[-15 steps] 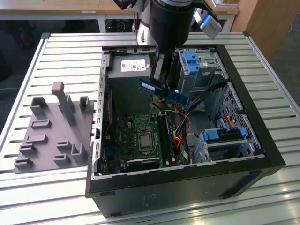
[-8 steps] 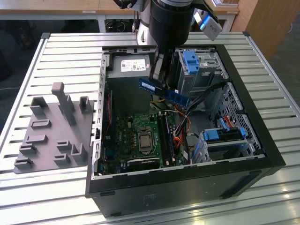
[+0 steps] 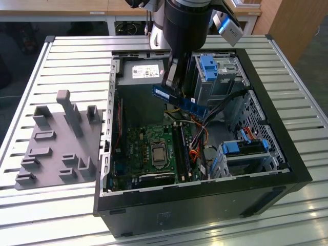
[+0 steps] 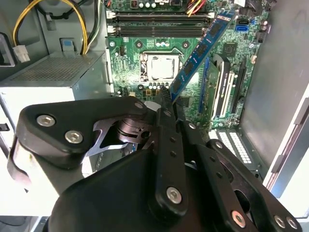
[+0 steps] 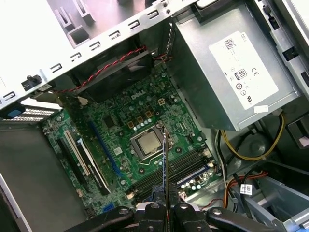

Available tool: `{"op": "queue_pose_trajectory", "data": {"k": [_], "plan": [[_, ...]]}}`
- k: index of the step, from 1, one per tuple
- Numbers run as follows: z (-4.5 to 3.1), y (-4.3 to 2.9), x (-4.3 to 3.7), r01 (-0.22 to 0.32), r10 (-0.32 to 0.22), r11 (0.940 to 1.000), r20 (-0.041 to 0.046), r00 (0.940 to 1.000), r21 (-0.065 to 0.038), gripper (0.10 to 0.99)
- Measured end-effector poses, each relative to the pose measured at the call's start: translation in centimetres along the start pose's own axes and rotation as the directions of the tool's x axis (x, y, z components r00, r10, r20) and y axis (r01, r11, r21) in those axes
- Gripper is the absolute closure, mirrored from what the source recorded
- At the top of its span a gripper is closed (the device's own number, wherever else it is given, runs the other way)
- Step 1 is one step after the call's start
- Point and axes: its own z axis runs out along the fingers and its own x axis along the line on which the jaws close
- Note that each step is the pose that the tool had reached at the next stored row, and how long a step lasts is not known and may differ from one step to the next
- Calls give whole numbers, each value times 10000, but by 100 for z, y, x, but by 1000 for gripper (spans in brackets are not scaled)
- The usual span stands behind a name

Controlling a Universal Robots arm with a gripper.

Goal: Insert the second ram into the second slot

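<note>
The gripper [image 4: 169,100] was closed on one end of the ram [image 4: 200,50], its fingers pinched flat against the stick's two faces. The rest of the ram jutted out free beyond the fingertips. In the exterior view the ram [image 3: 180,102] hung in the air inside the open case [image 3: 205,193], well above the board [image 3: 134,148] and touching nothing but the gripper.

We judged that everything turned on how the stick's long axis sat against the slots [image 3: 183,149]. In the exterior view the ram ran from far on the exterior view's left to nearer on the exterior view's right, sloping a little down toward its free end. The slots ran almost straight from far to near, just to the exterior view's right of the processor socket [image 3: 158,154]. So the two axes crossed at a clear angle and were not parallel. The slots lay below the ram and nearer than it, with the free end closest to them.

The second wrist view agreed, with the ram slanting across the board while the slots [image 4: 159,24] lay crosswise to the left of its free end. We could not tell which slot was the second, nor whether one was already filled. The ram was not yet seated.
</note>
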Motion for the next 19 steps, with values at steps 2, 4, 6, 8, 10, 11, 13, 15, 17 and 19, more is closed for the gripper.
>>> {"op": "queue_pose_trajectory", "data": {"k": [2, 4, 6, 8, 10, 11, 13, 15, 17, 19], "plan": [[-1, 0, 0, -129, 129, 9999, 4, 9999, 1, 949], [-1, 0, 0, -244, 244, 9997, 8, 9997, 2, 949], [0, 0, 0, -335, 335, 9994, 11, 9994, 3, 949], [0, 0, 0, -439, 439, 9990, 15, 9990, 4, 949], [0, 0, 0, -547, 547, 9985, 19, 9985, 4, 949], [0, 0, 0, -603, 603, 9982, 21, 9982, 4, 949], [0, 0, 0, -709, 709, 9975, 25, 9975, 6, 949], [0, 0, 0, -834, 834, 9965, 28, 9965, 7, 949], [0, 0, 0, -972, 972, 9953, 33, 9953, 8, 949], [-1, 0, 0, -1115, 1115, 9938, 38, 9938, 9, 949]]}}
